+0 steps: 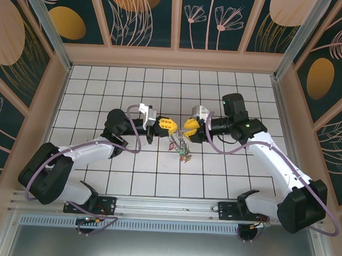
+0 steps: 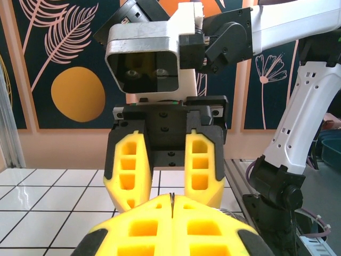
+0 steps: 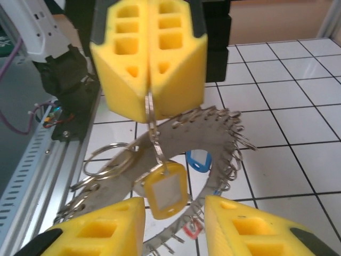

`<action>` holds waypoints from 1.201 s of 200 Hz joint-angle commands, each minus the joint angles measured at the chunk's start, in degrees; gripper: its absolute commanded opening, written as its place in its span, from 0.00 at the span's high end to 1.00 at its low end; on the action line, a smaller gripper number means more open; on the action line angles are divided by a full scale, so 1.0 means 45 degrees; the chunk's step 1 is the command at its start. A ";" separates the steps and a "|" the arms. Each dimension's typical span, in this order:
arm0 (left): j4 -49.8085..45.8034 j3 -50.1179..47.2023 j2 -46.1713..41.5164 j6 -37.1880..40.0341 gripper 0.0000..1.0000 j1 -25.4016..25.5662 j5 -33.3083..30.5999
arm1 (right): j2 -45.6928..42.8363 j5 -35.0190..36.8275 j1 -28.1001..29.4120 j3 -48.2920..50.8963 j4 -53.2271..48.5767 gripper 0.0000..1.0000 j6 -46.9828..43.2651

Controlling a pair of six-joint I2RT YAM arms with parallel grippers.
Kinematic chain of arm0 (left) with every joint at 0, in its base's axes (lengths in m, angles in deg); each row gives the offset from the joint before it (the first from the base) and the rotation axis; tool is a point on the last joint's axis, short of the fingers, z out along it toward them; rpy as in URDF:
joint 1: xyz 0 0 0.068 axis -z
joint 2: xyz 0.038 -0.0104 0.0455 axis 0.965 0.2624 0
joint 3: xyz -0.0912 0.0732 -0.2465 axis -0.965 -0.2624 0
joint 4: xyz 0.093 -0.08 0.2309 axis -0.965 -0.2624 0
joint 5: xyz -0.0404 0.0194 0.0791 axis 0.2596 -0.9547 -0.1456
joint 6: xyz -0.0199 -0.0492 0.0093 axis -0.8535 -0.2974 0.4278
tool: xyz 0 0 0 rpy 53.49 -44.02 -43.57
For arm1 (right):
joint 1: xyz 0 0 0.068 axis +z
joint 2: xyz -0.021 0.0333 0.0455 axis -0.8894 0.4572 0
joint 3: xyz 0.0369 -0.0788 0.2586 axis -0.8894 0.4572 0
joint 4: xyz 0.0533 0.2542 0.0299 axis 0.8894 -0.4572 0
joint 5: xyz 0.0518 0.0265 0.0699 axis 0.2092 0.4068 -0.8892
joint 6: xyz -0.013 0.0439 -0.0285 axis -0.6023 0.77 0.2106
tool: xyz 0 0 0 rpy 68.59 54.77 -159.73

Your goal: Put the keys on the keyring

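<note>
- Left gripper (image 3: pixel 149 109): jaws pressed together, pinching a thin wire loop (image 3: pixel 154 136) at the fingertips.
- At 6 o'clock from that pinch: hangs the yellow key (image 3: pixel 166 193) by the same loop, its tag face-on in the right wrist view.
- Right gripper (image 3: pixel 175 214): partly open, one finger at 9 o'clock and one at 3 o'clock of the yellow tag, holding nothing and seemingly clear of it.
- Behind the yellow key: arches the keyring (image 3: pixel 210 140), a flat grey band fringed with many small split rings (image 3: pixel 237 136); hard to tell whether the pinched loop passes through it or merely crosses in front.
- Through the central hole, at 1 o'clock of the yellow tag: a blue key (image 3: pixel 198 160); at 5 o'clock, near the lower rim, a red key (image 3: pixel 192 229). Both probably hooked on already, though the joints are hidden.
- At 9 o'clock of the band: a few larger bare rings (image 3: pixel 104 160).
- From above: whole bundle between the two grippers, over the tiled table (image 1: pixel 104 83), near its middle.
- Judged progress: part-way. Some keys seemingly on, yellow one in hand, many rim rings empty, so more threading likely left.
</note>
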 commanded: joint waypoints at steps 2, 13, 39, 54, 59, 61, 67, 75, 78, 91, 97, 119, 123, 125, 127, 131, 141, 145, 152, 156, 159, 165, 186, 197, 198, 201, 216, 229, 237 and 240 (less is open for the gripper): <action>-0.0204 0.0350 -0.0096 0.0595 1.00 0.0154 0.0356 | 0.0211 -0.1533 -0.0026 -0.0333 -0.0529 0.65 -0.0626; -0.0426 0.0388 -0.0154 0.0761 1.00 0.0156 0.0384 | 0.0356 -0.1550 -0.0016 -0.0435 -0.0586 0.65 -0.0685; -0.0760 0.0413 -0.0254 0.1014 1.00 0.0175 0.0420 | 0.0623 -0.1543 0.0026 -0.0616 -0.0557 0.66 -0.0740; -0.1025 0.0438 -0.0277 0.1219 1.00 0.0174 0.0477 | 0.0746 -0.1528 0.0103 -0.0703 -0.0497 0.68 -0.0703; -0.1062 0.0432 -0.0279 0.1238 1.00 0.0175 0.0481 | 0.0785 -0.1490 0.0121 -0.0711 -0.0485 0.69 -0.0684; -0.1060 0.0431 -0.0305 0.1242 1.00 0.0175 0.0475 | 0.0809 -0.1463 0.0143 -0.0713 -0.0485 0.68 -0.0682; -0.1026 0.0430 -0.0298 0.1235 1.00 0.0175 0.0507 | 0.0863 -0.1397 0.0180 -0.0739 -0.0485 0.69 -0.0677; -0.1004 0.0430 -0.0329 0.1248 1.00 0.0175 0.0532 | 0.0947 -0.1336 0.0209 -0.0764 -0.0499 0.69 -0.0665; -0.1002 0.0428 -0.0330 0.1243 1.00 0.0175 0.0539 | 0.0967 -0.1304 0.0226 -0.0754 -0.0504 0.69 -0.0662; -0.1021 0.0467 -0.0329 0.1279 1.00 0.0176 0.0568 | 0.1097 -0.1187 0.0295 -0.0758 -0.0367 0.71 -0.0514; -0.1023 0.0473 -0.0319 0.1282 1.00 0.0180 0.0579 | 0.1161 -0.1174 0.0287 -0.0760 -0.0278 0.73 -0.0403; -0.0932 0.0505 -0.0264 0.1244 1.00 0.0175 0.0648 | 0.1370 -0.1259 0.0317 -0.0845 -0.0249 0.86 -0.0343; -0.0870 0.0476 -0.0258 0.1227 1.00 0.0175 0.0645 | 0.1409 -0.1286 0.0335 -0.0877 -0.0278 0.88 -0.0364; -0.0841 0.0471 -0.0265 0.1210 1.00 0.0175 0.0663 | 0.1404 -0.1305 0.0328 -0.0901 -0.0287 0.89 -0.0377; -0.0805 0.0460 -0.0257 0.1195 1.00 0.0175 0.0652 | 0.1422 -0.1309 0.0341 -0.0892 -0.0289 0.90 -0.0386; -0.0753 0.0450 -0.0240 0.1152 1.00 0.0175 0.0666 | 0.1457 -0.1329 0.0328 -0.0904 -0.0289 0.91 -0.0374; -0.0547 0.0430 -0.0238 0.1025 1.00 0.0175 0.0668 | 0.1480 -0.1350 0.0355 -0.0909 -0.0272 0.94 -0.0407; -0.0504 0.0445 -0.0223 0.0994 1.00 0.0175 0.0684 | 0.1495 -0.1365 0.0346 -0.0903 -0.0260 0.96 -0.0408; -0.0456 0.0453 -0.0188 0.0933 1.00 0.0175 0.0755 | 0.1529 -0.1398 0.0345 -0.0890 -0.0236 0.97 -0.0389; -0.0441 0.0477 -0.0177 0.0902 1.00 0.0175 0.0787 | 0.1548 -0.1435 0.0358 -0.0892 -0.0217 0.99 -0.0379; -0.0419 0.0470 -0.0176 0.0893 1.00 0.0199 0.0808 | 0.1567 -0.1463 0.0364 -0.0905 -0.0205 1.00 -0.0387; -0.0382 0.0469 -0.0148 0.0862 1.00 0.0195 0.0805 | 0.1599 -0.1501 0.0366 -0.0909 -0.0192 1.00 -0.0353; -0.0375 0.0467 -0.0116 0.0929 1.00 0.0243 0.0848 | 0.1825 -0.1528 0.0441 -0.1048 -0.0189 1.00 -0.0296; -0.0376 0.0469 -0.0061 0.0925 1.00 0.0268 0.0893 | 0.1941 -0.1436 0.0502 -0.1142 -0.0230 1.00 -0.0254; -0.0376 0.0479 -0.0041 0.0928 1.00 0.0280 0.0898 | 0.1945 -0.1432 0.0502 -0.1152 -0.0250 1.00 -0.0253; -0.0376 0.0488 -0.0030 0.0940 1.00 0.0291 0.0919 | 0.1975 -0.1380 0.0519 -0.1176 -0.0265 1.00 -0.0266; -0.0442 0.0508 0.0002 0.0968 1.00 0.0312 0.0990 | 0.1989 -0.1166 0.0521 -0.1260 -0.0198 1.00 -0.0163; -0.0632 0.0537 0.0009 0.1113 1.00 0.0331 0.0945 | 0.1941 -0.1058 0.0521 -0.1347 -0.0229 1.00 -0.0151; -0.0772 0.0528 -0.0033 0.1261 1.00 0.0336 0.0908 | 0.1896 -0.1040 0.0510 -0.1410 -0.0351 1.00 -0.0245; -0.0829 0.0528 -0.0044 0.1323 1.00 0.0332 0.0894 | 0.1881 -0.1038 0.0508 -0.1438 -0.0407 1.00 -0.0273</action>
